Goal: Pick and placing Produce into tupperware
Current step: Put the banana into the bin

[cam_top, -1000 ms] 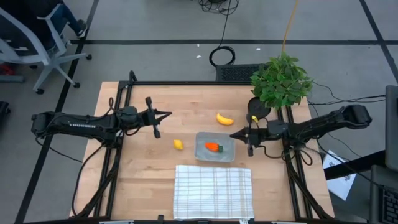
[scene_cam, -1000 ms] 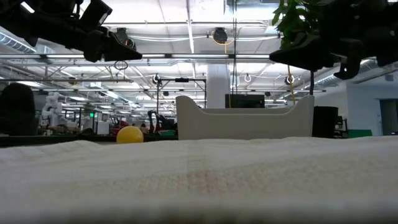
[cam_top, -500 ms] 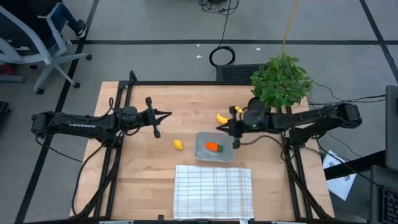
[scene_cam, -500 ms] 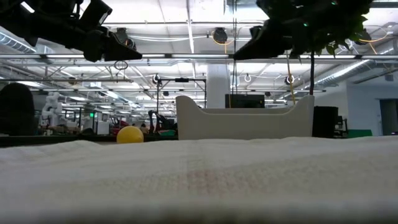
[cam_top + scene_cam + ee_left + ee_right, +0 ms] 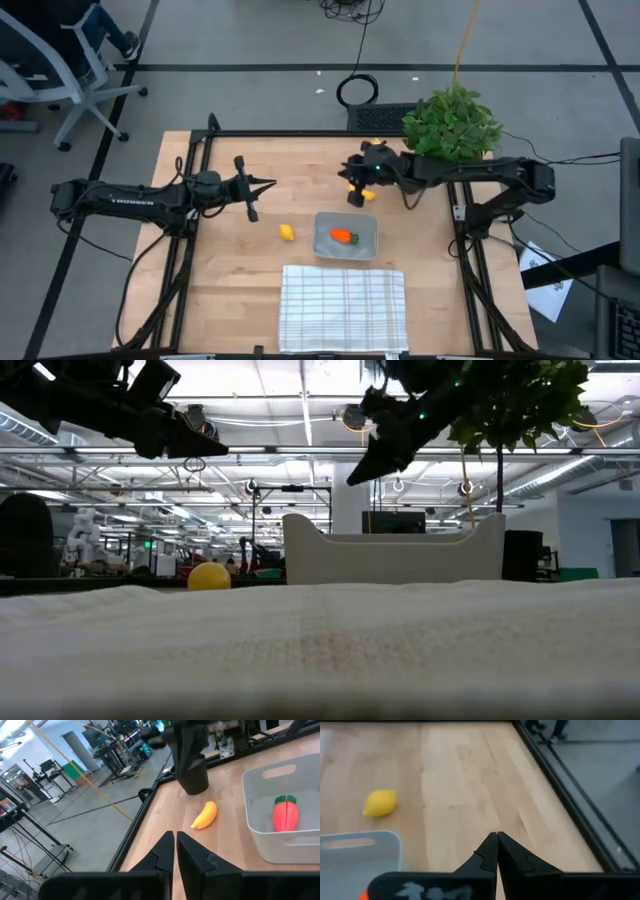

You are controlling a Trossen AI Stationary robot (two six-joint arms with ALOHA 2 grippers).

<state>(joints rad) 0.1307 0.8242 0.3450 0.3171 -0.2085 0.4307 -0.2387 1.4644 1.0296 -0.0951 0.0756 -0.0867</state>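
The orange carrot [image 5: 343,237] lies inside the translucent tupperware [image 5: 366,225], also seen in the left wrist view as the carrot [image 5: 285,813] and the tupperware [image 5: 260,827]. The small yellow fruit [image 5: 287,232] rests on the wood left of the tupperware. The banana [image 5: 368,196] lies on the table just beyond the tupperware's far side, partly hidden under the right arm; the left wrist view shows the banana [image 5: 205,815] whole. My right gripper [image 5: 343,172] hovers shut above the table beside the banana, pointing left. My left gripper [image 5: 272,185] waits shut, raised left of centre.
A white checked cloth [image 5: 343,305] covers the near middle of the table. A leafy potted plant [image 5: 452,125] stands at the far right corner, its black pot [image 5: 192,772] close behind the banana. Bare wood lies between the two grippers.
My right arm has swung from beside the tupperware's right side toward the far edge and to the left, and now reaches over the banana. Its gripper has turned from pointing straight left to slanting toward the far left. The produce and tupperware have not moved.
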